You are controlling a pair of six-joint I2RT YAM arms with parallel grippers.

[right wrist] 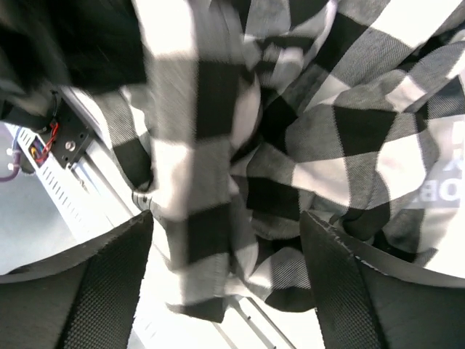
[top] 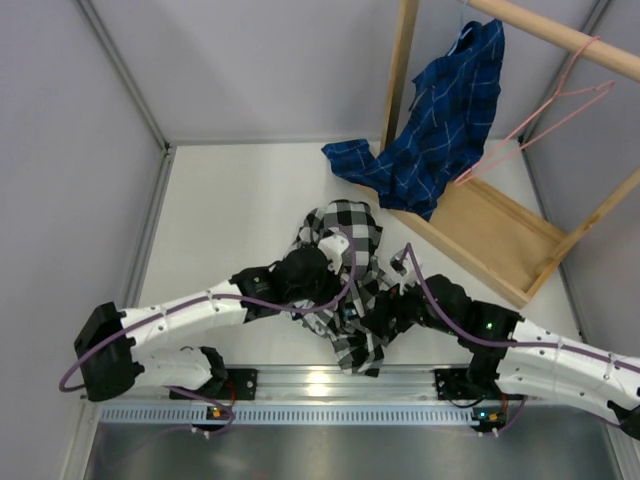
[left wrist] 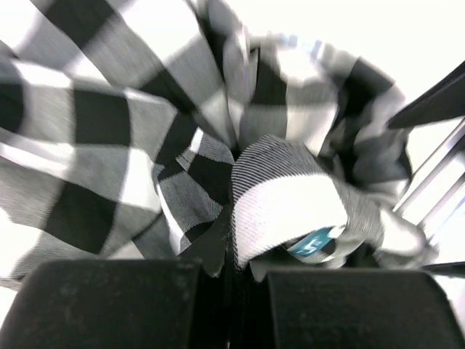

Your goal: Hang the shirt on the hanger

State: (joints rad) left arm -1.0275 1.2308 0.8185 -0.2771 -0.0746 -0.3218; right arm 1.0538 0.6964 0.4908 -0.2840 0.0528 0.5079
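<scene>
Shirt (top: pixel 355 235) first: we find it bunched in a heap on the desk (top: pixel 230 220), midway along the near edge, its lowest fold reaching over the rail (top: pixel 300 380) at that edge. The left fingers (left wrist: pixel 109 305) are pressed together on a fold of the check cloth, which runs down into the thin slit between them. The right fingers (right wrist: pixel 94 291) stand wide apart with cloth hanging between them, gripping nothing. The hanger (top: pixel 540 128) hangs from the rod (top: pixel 540 28) over the far right corner, well apart from the shirt and beside a blue shirt (top: pixel 440 130) draped there.

We judge the step in hand to be gathering and lifting the shirt; nothing is on the hanger yet. The next move, as we see it, calls for the right fingers to close on a second hold. The pair could then spread the cloth and bring out the neck opening before the hanger is fetched.

Much is hidden. We cannot find the collar or the shoulders in any view, and only the edge of the lettered band (right wrist: pixel 447 190) shows at the right side of the right wrist view. The left wrist view is blurred. From above, the middle of the heap is covered, so we cannot tell how much of it is off the desk. The hanger's hook is hard to make out against the rod.
</scene>
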